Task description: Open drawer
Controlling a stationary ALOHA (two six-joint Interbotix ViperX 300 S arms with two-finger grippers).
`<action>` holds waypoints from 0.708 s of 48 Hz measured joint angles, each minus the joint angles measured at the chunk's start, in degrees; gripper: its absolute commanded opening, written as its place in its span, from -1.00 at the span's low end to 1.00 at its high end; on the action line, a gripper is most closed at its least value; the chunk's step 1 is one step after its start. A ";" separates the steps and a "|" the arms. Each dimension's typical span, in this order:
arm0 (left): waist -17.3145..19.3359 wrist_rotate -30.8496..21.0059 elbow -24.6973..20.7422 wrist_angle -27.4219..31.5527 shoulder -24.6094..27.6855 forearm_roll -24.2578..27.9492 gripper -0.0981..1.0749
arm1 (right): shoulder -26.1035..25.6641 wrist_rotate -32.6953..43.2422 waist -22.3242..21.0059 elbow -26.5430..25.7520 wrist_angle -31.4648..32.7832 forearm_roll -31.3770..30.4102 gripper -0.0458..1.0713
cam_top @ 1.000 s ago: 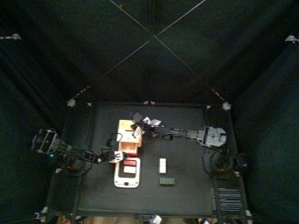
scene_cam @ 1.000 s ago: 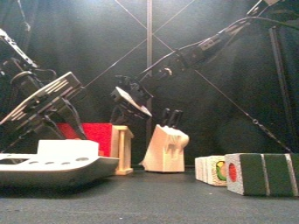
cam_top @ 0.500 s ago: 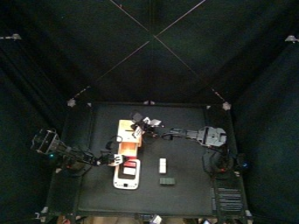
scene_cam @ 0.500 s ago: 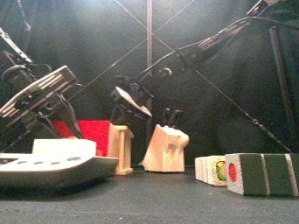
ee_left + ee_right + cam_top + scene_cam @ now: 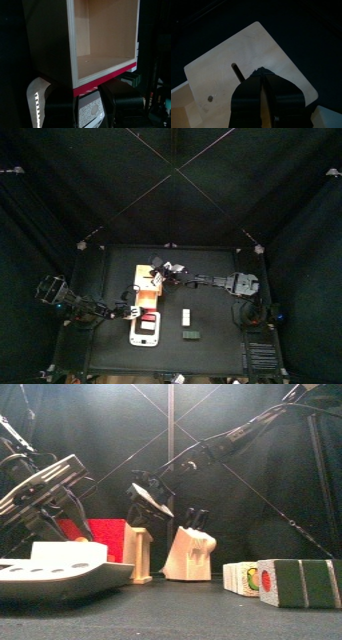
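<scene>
Drawer (image 5: pixel 144 286) sits left of centre on the black table (image 5: pixel 214 353), w/ the right arm reaching across to it. Right gripper (image 5: pixel 264 95) has its fingers together, tips on a tan panel, prob. bracing the unit. Left gripper (image 5: pixel 67 107) has fingers apart just below the tray's red edge; we can't tell if they touch it. The left wrist view looks straight into the hollow tan tray, so we judge it mostly pulled out, w/ little left but letting go. Nearby lie a white slab (image 5: pixel 146 325), white bar (image 5: pixel 186 316) and dark block (image 5: pixel 191 334). Black curtains (image 5: pixel 54 188) close in all sides.
</scene>
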 measured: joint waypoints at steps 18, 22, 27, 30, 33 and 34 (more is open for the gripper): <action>-0.18 -0.18 0.09 -0.70 -0.09 0.44 0.40 | 0.00 0.00 0.00 0.00 0.09 0.00 -0.23; -0.26 -0.26 0.09 -0.88 -0.18 0.53 0.51 | 0.00 -0.18 0.00 0.00 0.09 0.09 -0.23; -0.62 -0.18 0.09 -1.67 -0.62 0.62 0.62 | 0.00 -0.18 0.00 -0.09 0.09 0.09 -0.23; -0.88 -0.18 0.09 -1.93 -1.05 0.88 0.66 | 0.00 0.00 0.00 -0.09 0.00 0.09 -0.23; -0.97 -0.18 0.09 -2.37 -1.58 1.41 0.66 | 0.09 -0.18 0.00 -0.09 0.00 0.09 -0.23; -0.97 -0.18 0.09 -2.46 -1.76 1.49 0.66 | 0.09 0.00 0.00 -0.09 0.00 0.09 -0.23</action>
